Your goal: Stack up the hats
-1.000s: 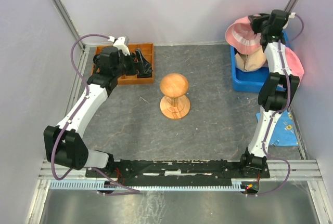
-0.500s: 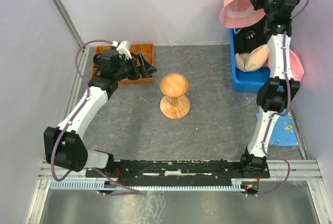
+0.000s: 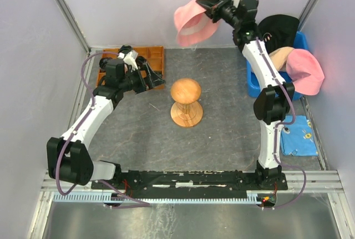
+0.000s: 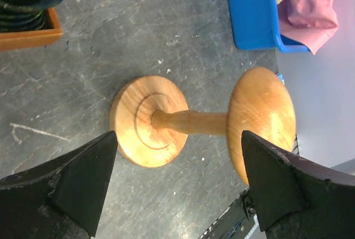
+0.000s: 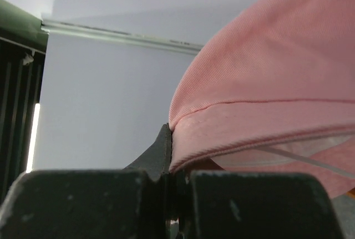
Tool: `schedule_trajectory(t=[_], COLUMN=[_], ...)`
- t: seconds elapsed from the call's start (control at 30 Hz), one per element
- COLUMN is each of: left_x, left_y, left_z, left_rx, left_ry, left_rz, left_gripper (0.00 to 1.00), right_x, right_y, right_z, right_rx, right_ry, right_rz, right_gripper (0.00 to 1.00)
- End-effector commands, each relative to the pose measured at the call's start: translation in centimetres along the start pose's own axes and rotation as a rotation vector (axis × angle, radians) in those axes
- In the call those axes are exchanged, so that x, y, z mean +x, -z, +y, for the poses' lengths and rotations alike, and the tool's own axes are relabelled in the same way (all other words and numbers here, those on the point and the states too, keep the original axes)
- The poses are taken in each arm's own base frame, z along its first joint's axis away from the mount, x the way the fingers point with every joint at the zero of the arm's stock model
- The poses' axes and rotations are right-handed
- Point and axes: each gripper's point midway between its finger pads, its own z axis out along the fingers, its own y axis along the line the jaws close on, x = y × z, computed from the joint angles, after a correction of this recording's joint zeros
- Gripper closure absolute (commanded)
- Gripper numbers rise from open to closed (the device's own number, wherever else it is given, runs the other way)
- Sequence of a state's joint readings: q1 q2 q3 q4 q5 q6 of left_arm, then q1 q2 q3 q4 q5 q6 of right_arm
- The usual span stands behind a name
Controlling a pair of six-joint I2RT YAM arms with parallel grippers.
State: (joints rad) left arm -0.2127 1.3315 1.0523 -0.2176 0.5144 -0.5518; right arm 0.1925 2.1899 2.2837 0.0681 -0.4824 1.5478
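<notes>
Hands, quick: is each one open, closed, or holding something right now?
Left hand: open, holding nothing.
Right hand: closed on the brim of a pink hat, held up in the air.

The top view sits high above the near edge, looking down over the whole table (image 3: 227, 133). The left wrist view looks right from the far left, sharing the wooden stand (image 4: 202, 121) and blue bin (image 4: 252, 11) with it. The right wrist view is very close on a pink hat (image 5: 266, 84), with the wall behind.
</notes>
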Motion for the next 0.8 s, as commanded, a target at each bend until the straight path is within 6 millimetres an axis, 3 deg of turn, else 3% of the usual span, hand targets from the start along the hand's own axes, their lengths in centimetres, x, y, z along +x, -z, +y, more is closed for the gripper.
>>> schedule_trajectory(t=[0.0,0.1,0.23,0.43,0.6,0.77], left_x=[-0.1,0.1,0.6,0.5,0.6,1.1], left_y=[1.2,1.5,1.5,1.5,1.4,2.0], left_z=[0.9,2.3,2.3,3.7,2.8,4.3], left_rx=[0.023,0.069,0.140,0.141,0.221,0.160], left_ry=[0.104,0.218,0.281,0.352,0.431,0.413], left_rz=[-0.001,0.004,0.014,0.003,0.021,0.029], left_gripper=[0.01,0.05,0.13,0.04,0.04,0.04], right_x=[4.3,7.6,10.5,14.3,16.8,19.8], right_y=[1.6,1.4,1.7,2.6,3.9,5.1], right_z=[7.9,7.9,8.0,8.5,7.8,5.5], right_rx=[-0.181,-0.178,-0.178,-0.189,-0.182,-0.153], right_ry=[0.093,0.094,0.102,0.096,0.116,0.092], right_rz=[0.037,0.084,0.121,0.168,0.200,0.242], right_gripper=[1.00,1.00,1.00,1.00,1.00,1.00])
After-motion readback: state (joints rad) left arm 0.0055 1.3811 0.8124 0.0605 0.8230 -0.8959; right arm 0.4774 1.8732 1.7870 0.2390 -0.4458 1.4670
